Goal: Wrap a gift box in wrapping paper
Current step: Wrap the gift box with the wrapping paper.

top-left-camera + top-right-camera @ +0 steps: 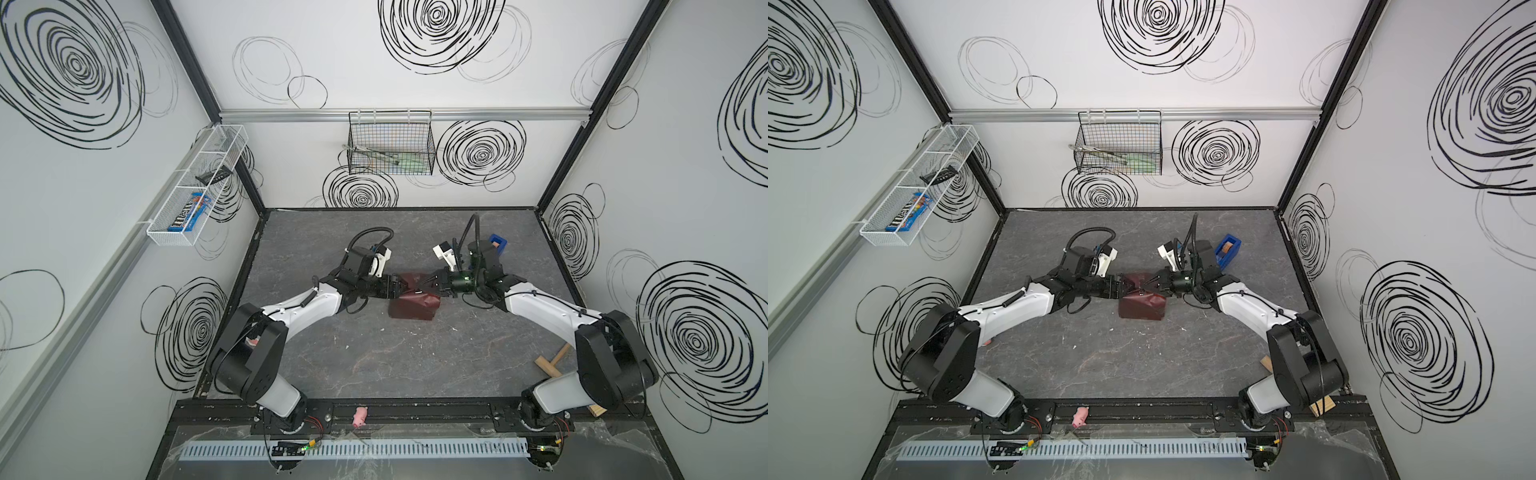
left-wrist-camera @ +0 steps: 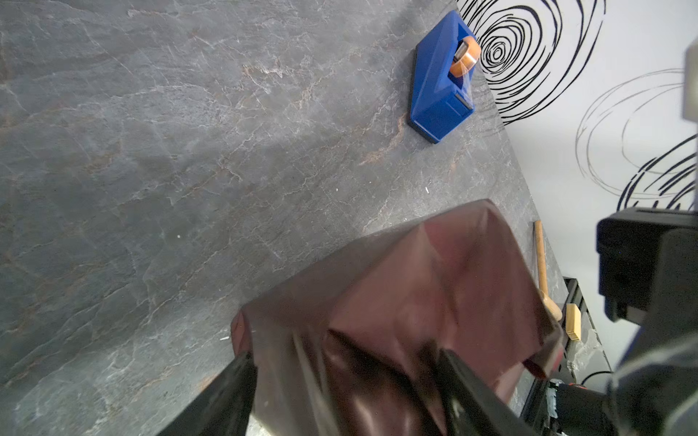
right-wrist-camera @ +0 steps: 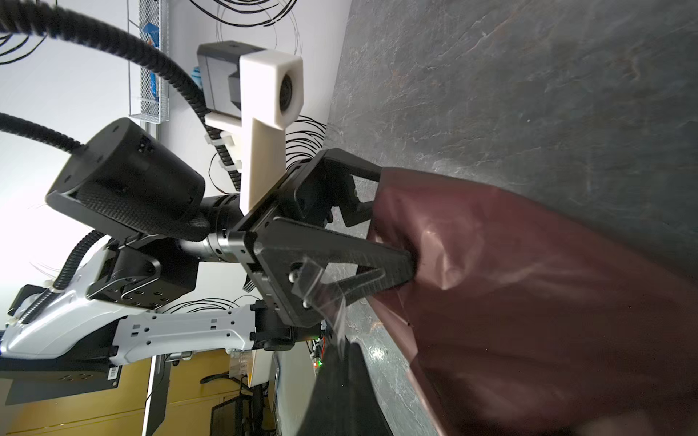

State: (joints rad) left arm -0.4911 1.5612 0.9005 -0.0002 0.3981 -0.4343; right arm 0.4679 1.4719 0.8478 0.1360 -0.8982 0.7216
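The gift box is hidden under the maroon wrapping paper (image 1: 413,301), which is folded around it into a package at mid-table, seen in both top views (image 1: 1142,303). My left gripper (image 1: 401,286) is at the package's left end. It is open wide, and its black fingers (image 2: 241,373) straddle the creased paper (image 2: 415,302) there. My right gripper (image 1: 424,283) hovers over the package's top right part. It (image 3: 340,362) is shut on a clear strip of tape (image 3: 332,302) that rises from its tip.
A bright-blue tape dispenser (image 1: 497,243) stands behind the right arm near the back right. A wooden mallet-like tool (image 1: 552,359) lies by the right wall. A small pink thing (image 1: 360,415) sits on the front rail. Wire baskets (image 1: 390,143) hang on the walls.
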